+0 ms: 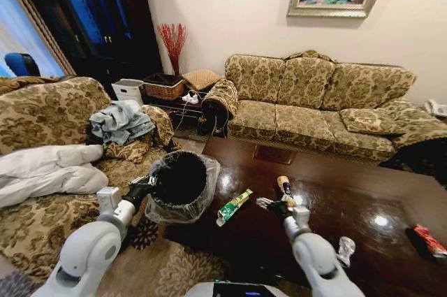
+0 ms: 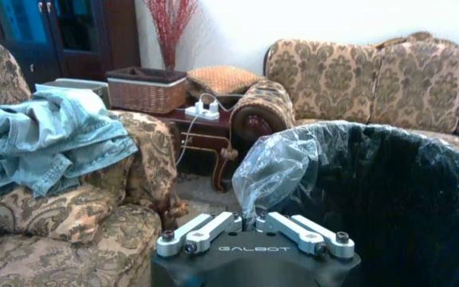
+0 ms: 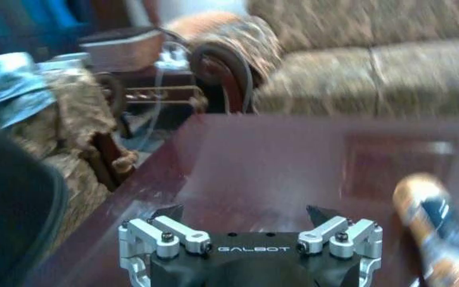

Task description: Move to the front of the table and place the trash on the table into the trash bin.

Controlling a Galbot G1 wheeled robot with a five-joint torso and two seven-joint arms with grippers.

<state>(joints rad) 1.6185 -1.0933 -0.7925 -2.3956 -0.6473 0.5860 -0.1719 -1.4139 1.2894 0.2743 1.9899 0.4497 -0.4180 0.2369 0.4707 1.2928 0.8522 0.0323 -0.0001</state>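
We're parked at the table (image 1: 335, 192), front edge. The trash bin (image 1: 180, 185) sits off the table's left corner, lined with a clear bag; everything below is placed relative to that bin.

Left gripper (image 1: 143, 189) is at the bin's left rim. In the left wrist view its fingers are drawn together at the bag-covered rim (image 2: 277, 167), so we read it as pinching the liner and steadying the bin. Judgement, not certain: actual contact is hidden behind the crinkled plastic.

Right gripper (image 1: 277, 206) hovers over the table, right of the bin, fingers spread wide and holding nothing. The tan bottle (image 1: 284, 185) lies just beyond it; in the right wrist view the bottle (image 3: 429, 221) sits beside one finger, not between the two.

Other trash:
- green-yellow wrapper (image 1: 233, 206), on the table just right of the bin, nearest item
- silver can (image 1: 346, 248), farther right, near the table's front edge
- red can (image 1: 426, 240), far right, well apart from the bin

Step, as we judge it: moving toward the first pick, the green-yellow wrapper. The bin looks empty as far as its dark inside shows.

Next move needs the right gripper shifted left so the wrapper falls between the fingers, then lowered and closed. The wrapper lies on glossy wood, so it may skid if nudged off-centre.
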